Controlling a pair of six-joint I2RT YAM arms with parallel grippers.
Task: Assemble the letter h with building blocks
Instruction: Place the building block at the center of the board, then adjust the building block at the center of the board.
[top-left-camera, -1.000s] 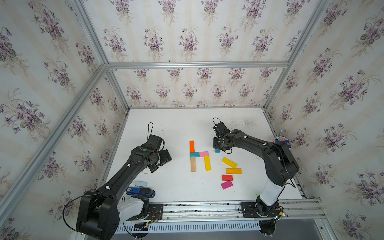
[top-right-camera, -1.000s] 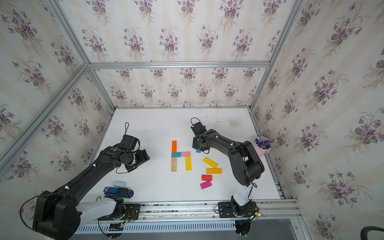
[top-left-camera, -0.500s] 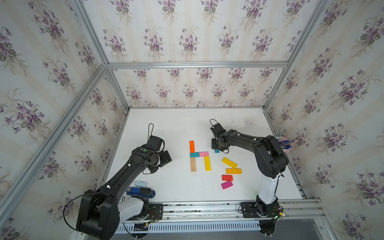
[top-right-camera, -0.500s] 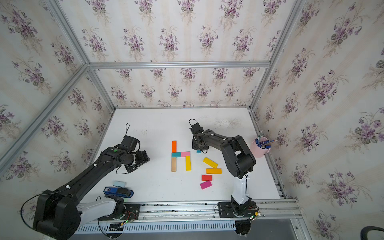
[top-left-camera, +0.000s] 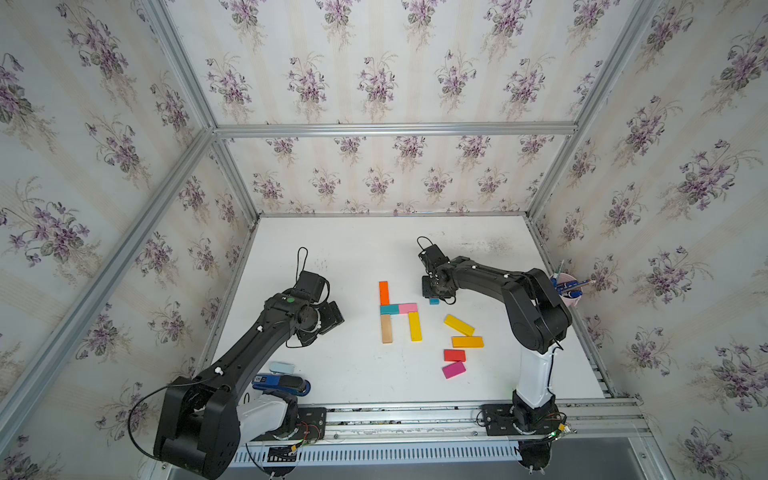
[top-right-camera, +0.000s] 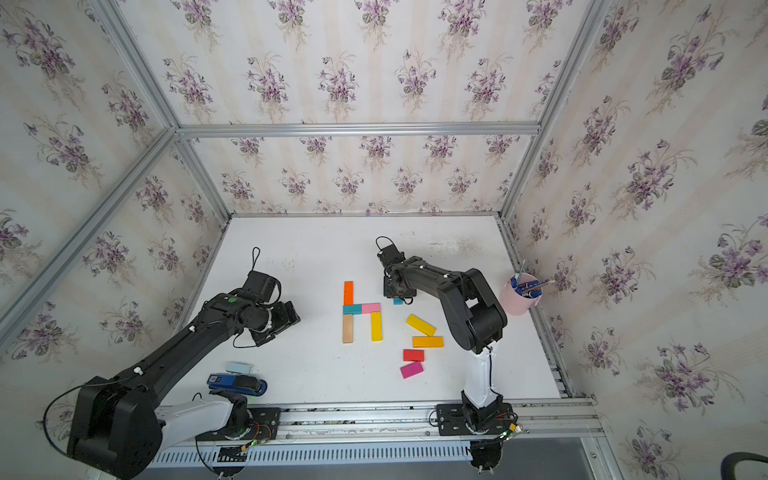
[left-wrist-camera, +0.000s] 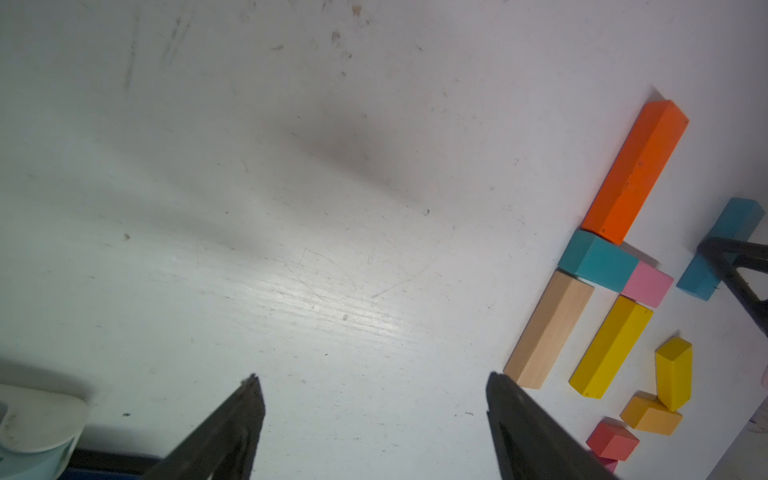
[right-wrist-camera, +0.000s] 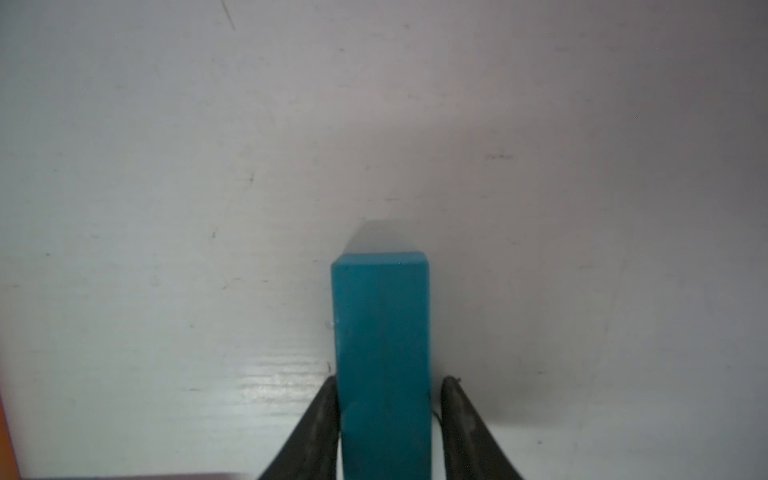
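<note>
The letter h lies mid-table in both top views: an orange block (top-left-camera: 383, 292) over a teal block (top-left-camera: 389, 309) and a wooden block (top-left-camera: 386, 328), with a pink block (top-left-camera: 407, 308) and a yellow block (top-left-camera: 414, 326) to their right. Just right of it, a loose teal block (right-wrist-camera: 382, 353) lies on the table between the fingers of my right gripper (right-wrist-camera: 390, 380). That gripper is open, with a thin gap on one side. Only the block's end (top-left-camera: 434, 301) shows under the right gripper (top-left-camera: 433, 291). My left gripper (left-wrist-camera: 372, 376) hangs open and empty, left of the figure.
Loose yellow (top-left-camera: 459, 325), amber (top-left-camera: 467, 341), red (top-left-camera: 454, 355) and magenta (top-left-camera: 453, 369) blocks lie right of the figure. A pale blue pad (top-left-camera: 281, 368) and a dark blue stapler-like object (top-left-camera: 282, 383) sit front left. A pink cup of pens (top-left-camera: 565, 295) stands by the right wall.
My right gripper's jaws have parted around the loose teal block, and its arm has folded in closer. The left arm has not moved.
</note>
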